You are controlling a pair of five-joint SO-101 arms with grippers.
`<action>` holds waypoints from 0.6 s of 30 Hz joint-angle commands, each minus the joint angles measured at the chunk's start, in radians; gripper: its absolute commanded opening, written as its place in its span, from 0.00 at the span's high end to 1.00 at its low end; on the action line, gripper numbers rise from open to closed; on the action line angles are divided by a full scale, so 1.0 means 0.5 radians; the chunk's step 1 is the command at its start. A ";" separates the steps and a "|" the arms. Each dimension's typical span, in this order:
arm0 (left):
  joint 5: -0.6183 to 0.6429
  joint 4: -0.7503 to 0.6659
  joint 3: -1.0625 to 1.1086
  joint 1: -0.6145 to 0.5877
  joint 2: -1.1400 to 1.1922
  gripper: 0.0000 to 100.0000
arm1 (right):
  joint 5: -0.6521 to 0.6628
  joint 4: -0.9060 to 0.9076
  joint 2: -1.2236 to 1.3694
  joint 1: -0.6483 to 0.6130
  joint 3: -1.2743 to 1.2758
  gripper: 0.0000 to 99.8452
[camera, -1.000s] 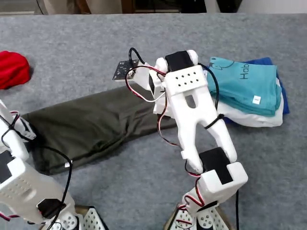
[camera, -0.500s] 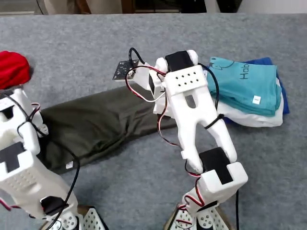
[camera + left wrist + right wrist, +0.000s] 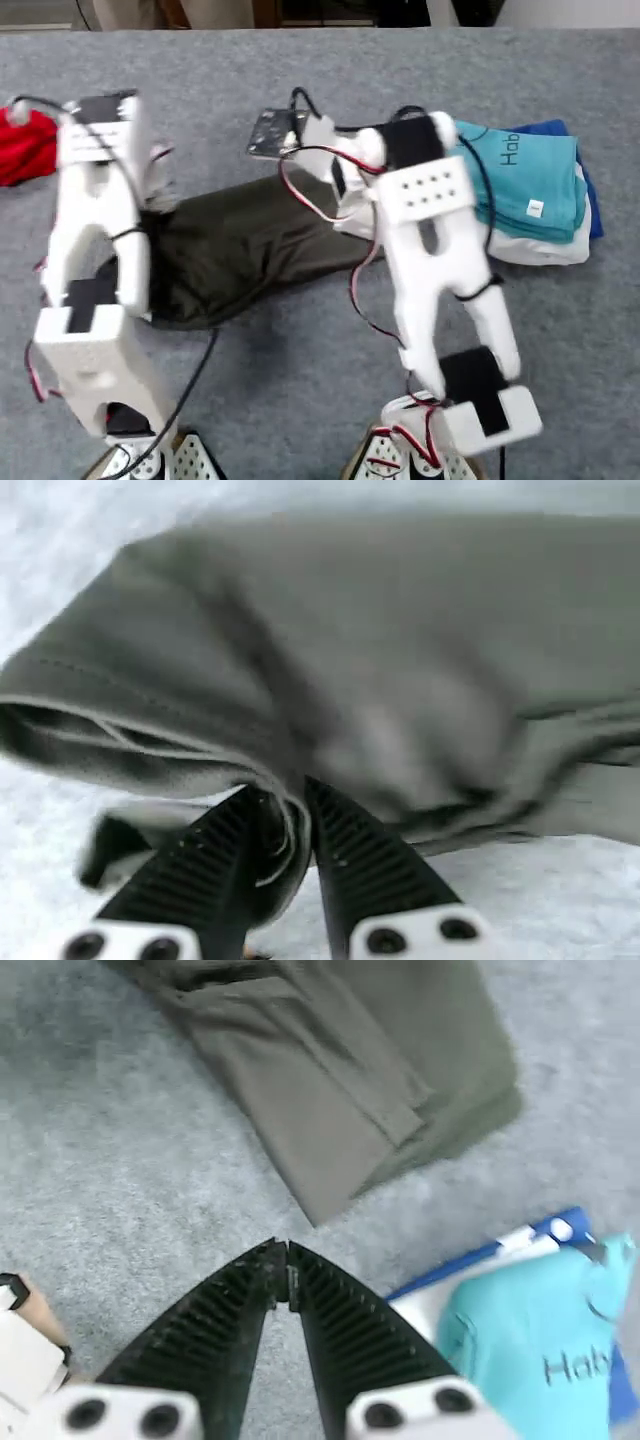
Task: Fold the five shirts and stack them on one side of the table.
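White plastic arms are rising in a pair from the near edge of the grey surface [image 3: 300, 390]. The left arm [image 3: 95, 230] is leaning over the left end of the olive shirt [image 3: 250, 235]. Its claw [image 3: 290, 795] is clamping a folded edge of that cloth, and the hem is bunching between the ribbed fingers [image 3: 360, 850]. The shirt is lying as a long, rumpled band across the middle of the surface, slanting from the left arm toward the right arm [image 3: 440, 230]. The right claw [image 3: 280, 1252] is hanging above bare felt with its tips pressed together, gripping nothing. The olive shirt's end and the stack are both lying near it. That stack is resting at the right side of the surface, with a teal shirt [image 3: 530, 185] on top and a white shirt [image 3: 545, 250] under it. A blue shirt [image 3: 548, 128] is lying at the bottom, peeking out along the far and right edges. Farther off, at the left edge, a red shirt [image 3: 22, 150] is sitting crumpled, well apart from the rest.
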 commanded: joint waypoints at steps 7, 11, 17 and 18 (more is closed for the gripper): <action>0.292 -0.144 -0.236 0.792 -0.017 0.98 | -0.423 0.003 -0.339 0.591 0.005 1.00; 0.334 -0.285 -0.338 0.902 -0.017 0.98 | -0.448 -0.006 -0.526 0.643 0.057 1.00; 0.331 -0.534 -0.405 1.034 0.032 0.98 | -0.494 -0.074 -0.664 0.818 0.195 1.00; 0.331 -0.537 -0.420 1.068 0.060 0.98 | -0.497 -0.074 -0.674 0.845 0.210 1.00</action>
